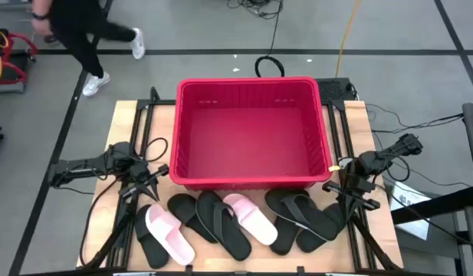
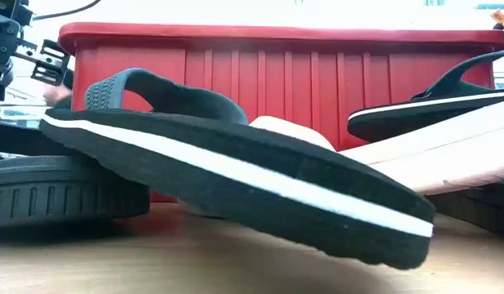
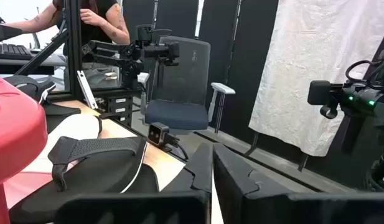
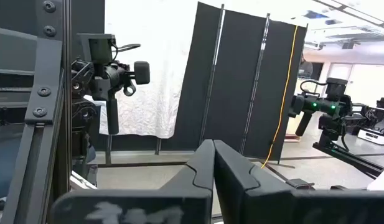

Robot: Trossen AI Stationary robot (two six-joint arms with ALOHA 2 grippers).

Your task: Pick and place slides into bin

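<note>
The red bin [image 1: 251, 83] stands in the middle of the table. Several slides lie in a loose row before its near wall. These include a pink one [image 1: 169, 234] at the left, black ones [image 1: 221, 222], a second pink one [image 1: 251, 217] in the middle, and black ones [image 1: 305, 215] at the right, some overlapping. My left gripper [image 1: 150, 182] is shut and empty just off the bin's near left corner, above the left slides. My right gripper [image 1: 349, 190] is shut and empty off the bin's near right corner. The low view shows a black slide [image 2: 235, 171] close up, tilted on others.
The left wrist view shows the bin's rim [image 3: 11, 124] and a black slide's strap [image 3: 98, 149] ahead of my fingers. Cables run off the table's far edge. A person [image 1: 83, 38] walks on the floor at the far left. Black frame rails [image 1: 144, 107] flank the bin.
</note>
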